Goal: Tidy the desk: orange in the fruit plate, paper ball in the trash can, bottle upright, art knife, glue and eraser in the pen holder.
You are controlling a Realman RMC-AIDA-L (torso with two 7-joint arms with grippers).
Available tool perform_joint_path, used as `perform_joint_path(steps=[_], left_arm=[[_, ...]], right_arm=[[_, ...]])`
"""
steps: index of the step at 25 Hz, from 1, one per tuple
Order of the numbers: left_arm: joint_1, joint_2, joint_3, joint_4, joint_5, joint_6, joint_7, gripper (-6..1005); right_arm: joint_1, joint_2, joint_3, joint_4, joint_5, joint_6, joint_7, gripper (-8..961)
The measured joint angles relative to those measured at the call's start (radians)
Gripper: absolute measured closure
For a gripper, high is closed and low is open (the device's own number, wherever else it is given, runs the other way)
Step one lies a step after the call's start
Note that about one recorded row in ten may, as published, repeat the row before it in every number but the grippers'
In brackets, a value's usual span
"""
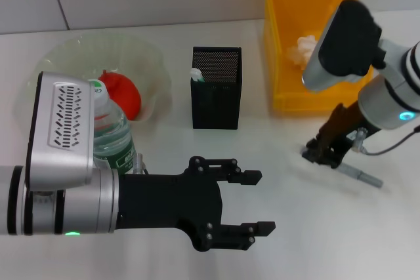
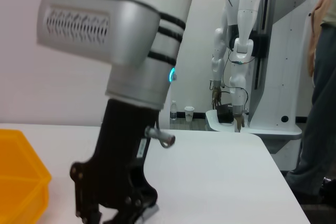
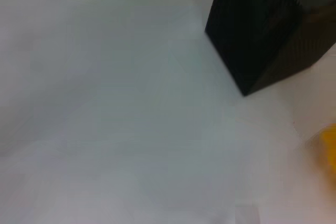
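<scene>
The orange (image 1: 125,94) lies in the pale-green fruit plate (image 1: 69,54) at the back left. In front of the plate the bottle (image 1: 113,137) stands upright, partly hidden by my left arm. My left gripper (image 1: 257,202) hovers open and holds nothing over the near middle of the table. The black mesh pen holder (image 1: 216,90) (image 3: 262,30) has a white, green-tipped stick (image 1: 196,75) in it. The paper ball (image 1: 302,50) rests in the yellow trash can (image 1: 279,37) (image 2: 21,182). My right gripper (image 1: 320,154) (image 2: 113,211) is down at the table, at one end of the grey art knife (image 1: 359,176). The eraser is out of view.
The trash can stands right behind my right arm. The pen holder is at centre back between the two arms. The table's far edge (image 2: 262,150) shows beyond the right arm, with a white robot (image 2: 236,51) and a person past it.
</scene>
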Motion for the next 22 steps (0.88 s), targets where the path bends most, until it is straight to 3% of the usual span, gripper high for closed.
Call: perform_joint_path(steps=[22], left_arm=[[-0.014,-0.003,0.001,-0.028,-0.009,0.0,0.022,301]], right_arm=[[-0.005,0.003,0.004,-0.326,0.047,0.141,0.031,819]])
